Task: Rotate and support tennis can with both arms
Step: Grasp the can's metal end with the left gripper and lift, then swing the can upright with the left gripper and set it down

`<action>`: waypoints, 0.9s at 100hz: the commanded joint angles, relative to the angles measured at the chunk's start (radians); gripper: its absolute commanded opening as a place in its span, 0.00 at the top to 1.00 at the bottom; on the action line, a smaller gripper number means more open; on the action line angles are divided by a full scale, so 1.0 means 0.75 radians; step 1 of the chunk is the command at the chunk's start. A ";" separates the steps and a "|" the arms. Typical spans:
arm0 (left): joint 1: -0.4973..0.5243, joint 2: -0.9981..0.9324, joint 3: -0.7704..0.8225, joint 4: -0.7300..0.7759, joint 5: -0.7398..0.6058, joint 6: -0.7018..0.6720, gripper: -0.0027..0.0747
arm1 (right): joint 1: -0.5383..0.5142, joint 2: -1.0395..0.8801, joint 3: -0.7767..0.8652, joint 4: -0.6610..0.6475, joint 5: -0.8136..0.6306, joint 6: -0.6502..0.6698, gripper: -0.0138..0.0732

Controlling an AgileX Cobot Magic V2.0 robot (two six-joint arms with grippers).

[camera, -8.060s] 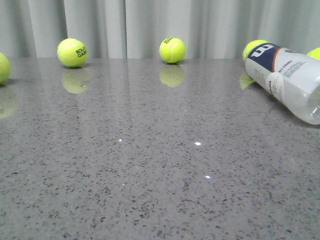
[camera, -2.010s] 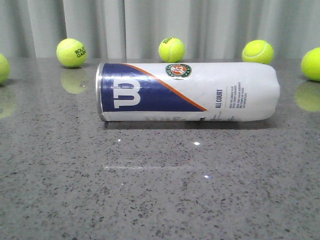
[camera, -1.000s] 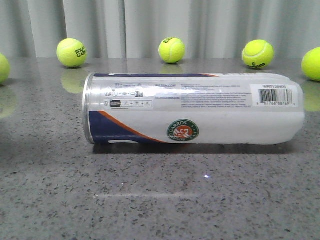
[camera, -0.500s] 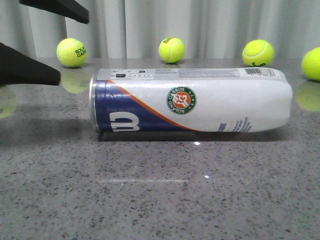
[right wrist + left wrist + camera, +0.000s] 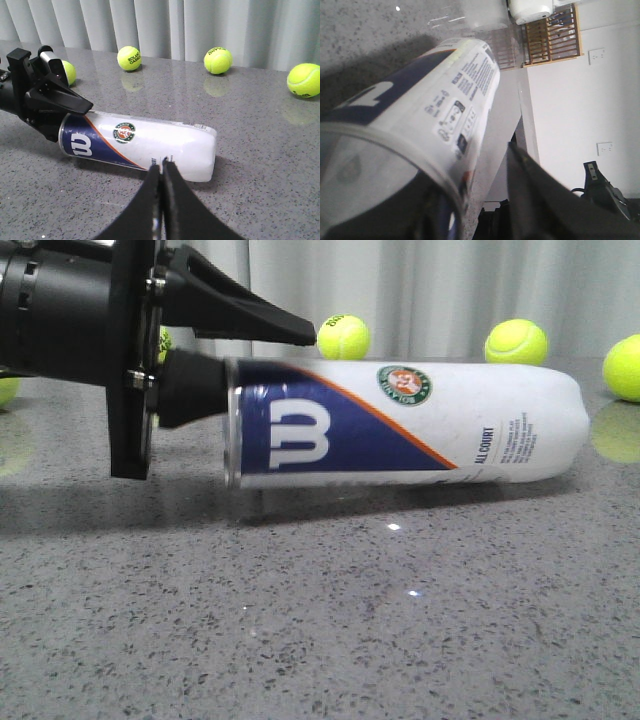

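The tennis can [image 5: 400, 425] lies on its side on the grey table, metal rim to the left and navy W panel facing front. My left gripper [image 5: 268, 355] is open at the rim end. One finger [image 5: 260, 320] reaches along the outside of the can and the other [image 5: 195, 385] meets the rim opening. In the left wrist view the can [image 5: 420, 115] fills the left part of the frame, and a gap shows between its wall and the outer finger [image 5: 535, 190]. My right gripper [image 5: 161, 167] is shut and empty, its tips well away from the can.
Several yellow-green tennis balls stand along the back of the table [image 5: 344, 336] [image 5: 516, 342] [image 5: 625, 367], and one is partly hidden behind the left arm [image 5: 8, 390]. A grey curtain hangs behind. The speckled tabletop [image 5: 350, 620] stretches in front of the can.
My left gripper has come in from the left to the can's rim end. The can has shifted right and rolled, so the W now faces front, on its side.
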 commanded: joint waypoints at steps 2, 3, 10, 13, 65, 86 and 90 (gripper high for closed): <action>-0.008 -0.042 -0.067 -0.113 0.206 0.022 0.93 | -0.005 0.017 -0.032 0.018 -0.099 -0.010 0.91; -0.008 -0.044 -0.070 -0.113 0.206 0.029 0.96 | -0.005 0.017 -0.032 0.018 -0.099 -0.010 0.91; -0.008 -0.060 -0.099 -0.113 0.206 0.100 0.99 | -0.005 0.017 -0.032 0.018 -0.099 -0.010 0.91; -0.008 -0.071 -0.111 -0.113 0.206 0.126 0.99 | -0.005 0.017 -0.032 0.018 -0.099 -0.010 0.91; -0.008 -0.470 -0.576 0.902 -0.237 -0.232 0.99 | -0.005 0.017 -0.032 0.018 -0.099 -0.010 0.91; -0.073 -0.480 -0.834 1.535 -0.160 -0.639 0.99 | -0.005 0.017 -0.032 0.018 -0.099 -0.010 0.91; -0.099 -0.473 -0.878 1.624 -0.122 -0.710 0.99 | -0.005 0.017 -0.032 0.018 -0.099 -0.010 0.91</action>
